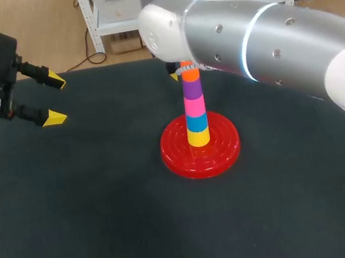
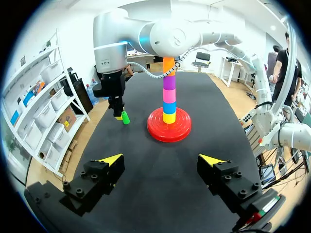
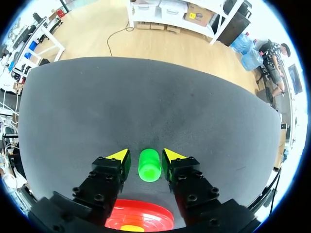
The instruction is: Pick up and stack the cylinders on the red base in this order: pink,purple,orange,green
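Note:
The red base [image 1: 226, 150] stands mid-table with a tower on its peg: yellow, blue, pink [image 1: 194, 105], purple [image 1: 192, 88] and orange [image 1: 190, 70] on top, partly behind my right arm. The tower also shows in the left wrist view, with the orange cylinder [image 2: 168, 65] topmost. A green cylinder [image 3: 149, 165] lies on the mat beyond the base. My right gripper [image 3: 146, 158] is down at the mat with one finger on each side of it, a thin gap showing on one side. My left gripper [image 1: 53, 99] hangs open and empty at the table's far left.
The black mat [image 1: 75, 218] covers the table. My right arm [image 1: 264, 41] crosses over the back of the table above the tower. The green cylinder [image 2: 125, 117] lies near the far edge, beside the right gripper's fingers [image 2: 118, 115].

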Controlling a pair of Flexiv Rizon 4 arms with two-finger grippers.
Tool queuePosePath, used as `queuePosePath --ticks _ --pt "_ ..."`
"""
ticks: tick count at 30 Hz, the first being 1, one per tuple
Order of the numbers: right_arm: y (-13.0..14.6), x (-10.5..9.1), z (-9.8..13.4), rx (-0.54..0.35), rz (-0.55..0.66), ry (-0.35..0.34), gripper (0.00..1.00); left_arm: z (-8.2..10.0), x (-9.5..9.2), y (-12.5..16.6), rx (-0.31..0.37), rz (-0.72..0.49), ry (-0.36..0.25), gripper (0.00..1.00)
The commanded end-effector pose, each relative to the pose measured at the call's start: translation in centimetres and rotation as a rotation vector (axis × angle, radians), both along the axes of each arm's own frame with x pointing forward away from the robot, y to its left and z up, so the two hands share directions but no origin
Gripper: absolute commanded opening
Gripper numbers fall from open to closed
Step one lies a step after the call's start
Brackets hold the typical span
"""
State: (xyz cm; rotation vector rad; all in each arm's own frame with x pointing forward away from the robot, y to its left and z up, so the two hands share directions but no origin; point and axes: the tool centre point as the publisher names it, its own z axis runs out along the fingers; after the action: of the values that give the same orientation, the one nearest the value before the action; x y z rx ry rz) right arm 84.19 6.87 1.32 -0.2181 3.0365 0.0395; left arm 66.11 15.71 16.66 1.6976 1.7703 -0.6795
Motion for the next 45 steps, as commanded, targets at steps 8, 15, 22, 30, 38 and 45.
queuePosePath --ticks 8,15,22,30,38,45 --pt "-0.3 0.5 0.0 -0.015 -0.005 0.093 0.40 -0.1 -0.1 0.1 -0.003 -0.001 -0.005 1.00" --pt "-0.1 0.3 -0.2 -0.015 -0.002 0.096 0.02 -0.1 -0.1 0.1 -0.003 -0.001 -0.005 1.00" --pt "0.0 -0.1 -0.2 -0.020 0.003 0.100 0.00 -0.1 -0.1 0.1 -0.003 -0.001 -0.005 1.00" --pt "0.0 0.1 0.0 -0.021 0.003 0.095 0.42 -0.1 -0.1 0.1 -0.003 -0.001 -0.005 1.00" --pt "0.1 -0.2 0.1 -0.024 0.004 0.095 1.00 -0.1 -0.1 0.1 -0.003 -0.001 -0.005 1.00" --pt "0.1 -0.4 0.0 -0.024 0.006 0.098 0.81 -0.1 -0.1 0.1 -0.003 -0.001 -0.005 1.00"
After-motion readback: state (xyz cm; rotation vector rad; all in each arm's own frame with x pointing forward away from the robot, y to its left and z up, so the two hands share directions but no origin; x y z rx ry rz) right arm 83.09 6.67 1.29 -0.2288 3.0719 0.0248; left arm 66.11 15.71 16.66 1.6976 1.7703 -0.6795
